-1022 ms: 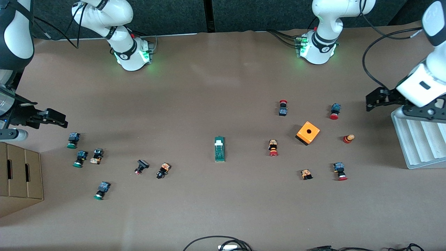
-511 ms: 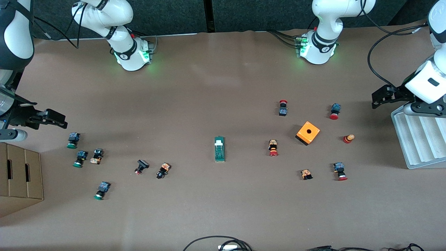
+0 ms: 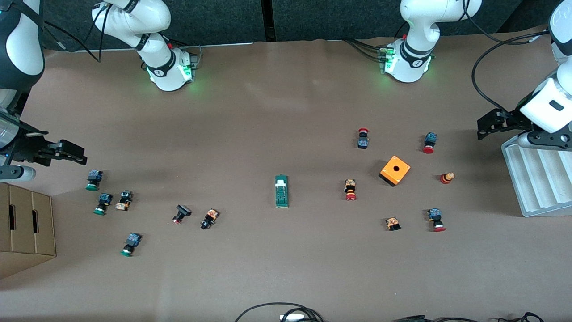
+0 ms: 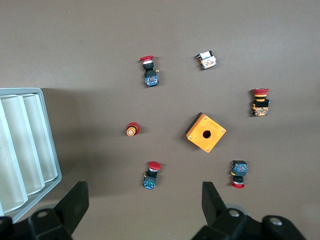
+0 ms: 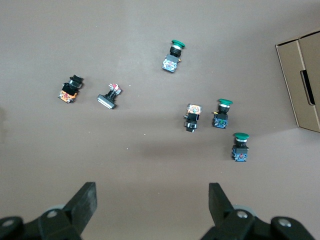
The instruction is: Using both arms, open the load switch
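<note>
While both arms hang out at the table's two ends, the load switch (image 3: 281, 191) lies by itself mid-table in the front view, roughly between the bases, touching nothing. That placement probably suits a two-arm job: either arm can reach it, one to brace and one to work the lever. Its long axis runs toward and away from the front camera; the white end points toward the bases, the green body toward the camera. Whether it is open or closed cannot be read from this view. The left gripper (image 3: 485, 126) hovers over the table edge by the grey ribbed tray (image 3: 536, 188). The right gripper (image 3: 73, 154) hovers over the table's other end, above the green pushbuttons (image 3: 93, 180) and near the cardboard box (image 3: 27, 223). Neither is close to the switch; the scene fits arms parked before an approach as well as arms pulled back after one.

Left wrist view: fingers (image 4: 75, 202) spread wide, nothing between them. Below sit the orange button enclosure (image 4: 205, 132), red mushroom buttons (image 4: 151, 176) and the tray's rim. Load switch not in view.

Right wrist view: fingers (image 5: 86, 200) also wide apart, holding nothing. Green pushbuttons, a black contact block (image 5: 192, 118) and the box corner below. Load switch not in view either.
</note>
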You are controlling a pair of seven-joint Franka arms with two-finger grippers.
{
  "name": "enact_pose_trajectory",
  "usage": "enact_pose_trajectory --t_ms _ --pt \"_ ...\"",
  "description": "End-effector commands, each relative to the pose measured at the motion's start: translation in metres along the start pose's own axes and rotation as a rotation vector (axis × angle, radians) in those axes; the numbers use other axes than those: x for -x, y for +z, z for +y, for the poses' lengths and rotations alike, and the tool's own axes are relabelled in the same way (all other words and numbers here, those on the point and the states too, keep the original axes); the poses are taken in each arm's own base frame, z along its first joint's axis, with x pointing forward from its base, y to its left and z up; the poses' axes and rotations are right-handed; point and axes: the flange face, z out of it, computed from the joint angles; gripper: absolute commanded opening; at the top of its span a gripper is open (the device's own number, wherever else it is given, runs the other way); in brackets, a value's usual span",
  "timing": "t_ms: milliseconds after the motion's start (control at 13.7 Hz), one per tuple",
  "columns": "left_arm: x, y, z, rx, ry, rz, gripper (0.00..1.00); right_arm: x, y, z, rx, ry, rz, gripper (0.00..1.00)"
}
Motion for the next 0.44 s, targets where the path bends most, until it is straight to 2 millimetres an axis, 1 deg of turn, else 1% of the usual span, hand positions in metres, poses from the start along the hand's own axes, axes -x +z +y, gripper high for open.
enact_pose_trajectory --t_ms 0,146,365 --pt "0.0032 -0.004 0.0011 0.002 -0.015 0.006 1.0 -0.0021 -0.0032 -0.0036 0.028 -0.01 0.013 1.0" --pt "0.0033 -0.0039 -0.0001 0.007 -0.015 0.006 1.0 -0.0026 -0.0036 -0.0045 0.028 -0.012 0.018 1.0" --pt "0.0028 -0.0041 0.0041 0.006 -0.013 0.007 1.0 -0.003 -0.0039 -0.0053 0.028 -0.012 0.021 1.0"
